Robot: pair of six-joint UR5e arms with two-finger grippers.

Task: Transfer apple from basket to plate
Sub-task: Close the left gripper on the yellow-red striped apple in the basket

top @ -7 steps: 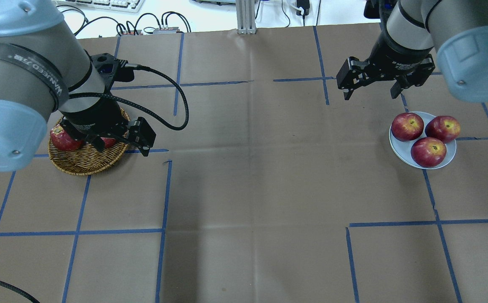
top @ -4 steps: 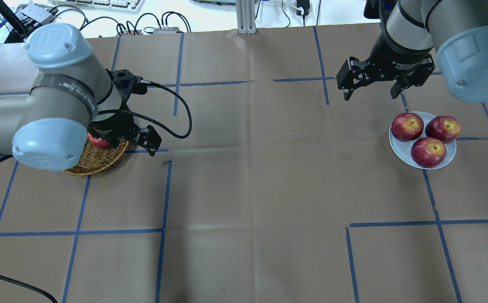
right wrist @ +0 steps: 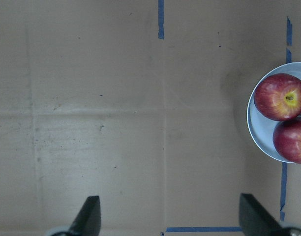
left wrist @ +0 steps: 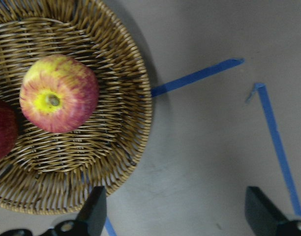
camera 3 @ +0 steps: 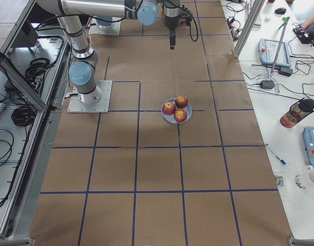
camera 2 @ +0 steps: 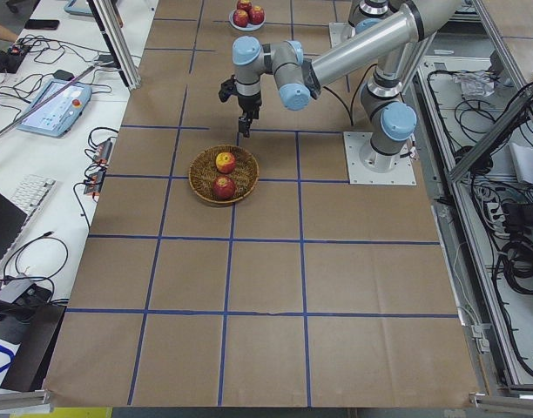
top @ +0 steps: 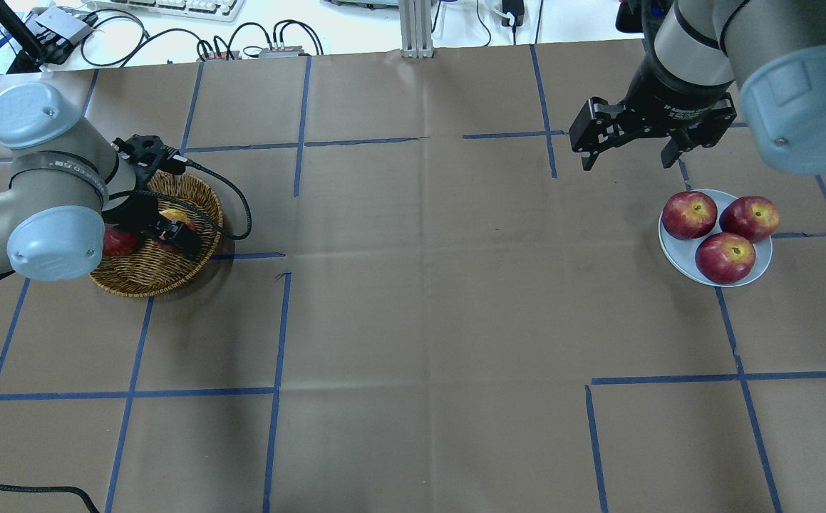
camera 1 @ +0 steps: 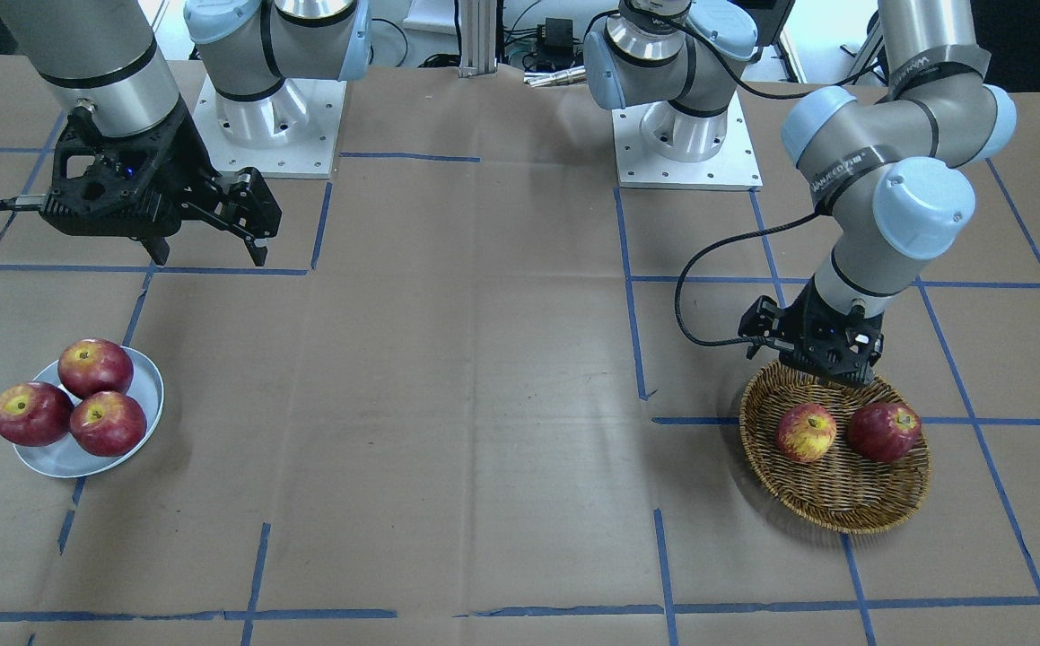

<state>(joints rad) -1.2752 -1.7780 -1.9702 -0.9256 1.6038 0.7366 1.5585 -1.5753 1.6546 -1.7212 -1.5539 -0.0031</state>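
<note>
The yellow-streaked apple (camera 1: 806,432) lies in the wicker basket (camera 1: 843,520) beside a dark red apple (camera 1: 884,431). In the left wrist view the apple (left wrist: 58,93) sits at upper left inside the basket (left wrist: 135,113). My left gripper (camera 1: 814,368) is open and empty, low over the basket's rim on the robot's side; overhead it (top: 170,231) covers most of the apple (top: 170,214). The pale blue plate (top: 669,253) holds three dark red apples. My right gripper (top: 626,160) is open and empty, hovering beyond the plate (right wrist: 254,128).
The three apples (top: 689,214) (top: 750,217) (top: 725,257) fill most of the plate. The left arm's black cable (top: 241,214) loops beside the basket (top: 149,278). Blue tape lines grid the brown table. A keyboard and cables (top: 170,7) lie past the far edge.
My left arm has come down toward the basket, and its gripper now hangs low over the apples, still open. The right arm and the plate's apples have not moved.
</note>
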